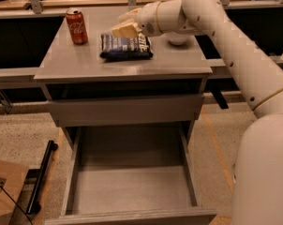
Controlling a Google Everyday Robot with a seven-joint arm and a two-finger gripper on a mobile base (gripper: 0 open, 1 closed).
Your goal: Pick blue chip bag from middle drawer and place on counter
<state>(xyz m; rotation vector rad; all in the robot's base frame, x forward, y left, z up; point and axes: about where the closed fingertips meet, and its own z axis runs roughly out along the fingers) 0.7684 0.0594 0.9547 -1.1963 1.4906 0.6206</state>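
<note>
A: How many things on the counter [85,64]?
B: One blue chip bag [126,47], mid-counter; one red soda can [77,26], far left; one white bowl [178,39], far right; one gripper [126,28], just above the bag.
A: Drawers pulled out?
B: One; the middle drawer [132,191], near.

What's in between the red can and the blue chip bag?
Nothing, just bare counter, seen in the camera view. The red can stands apart from the blue chip bag; the tool is at the bag's far edge.
</note>
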